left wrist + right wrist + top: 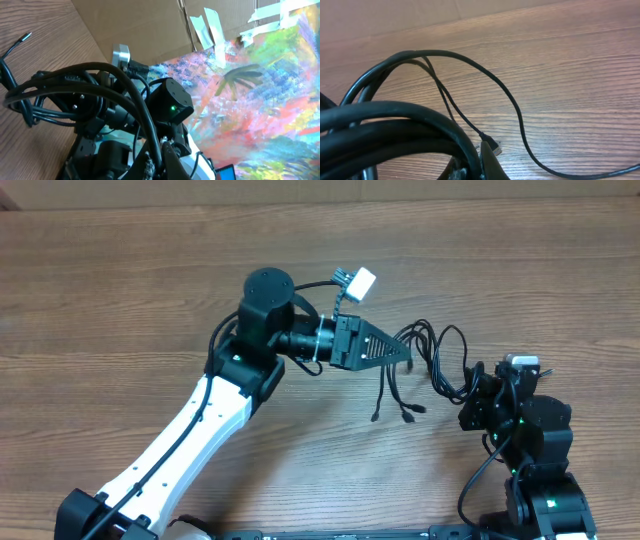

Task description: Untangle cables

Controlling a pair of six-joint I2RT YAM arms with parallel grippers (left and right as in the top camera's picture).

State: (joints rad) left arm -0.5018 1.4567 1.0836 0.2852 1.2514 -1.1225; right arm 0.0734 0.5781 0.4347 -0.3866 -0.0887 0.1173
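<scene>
Currently, L jaws, R jaws both clamped on cables (395,111), bunched btwn arms

I'm looking at a wood-grain desk (120,270). On the left wrist view, brown cardboard (135,25) stands behind it, with pale tape strips (214,30) holding what looks like a brightly painted sheet (270,100).
</scene>
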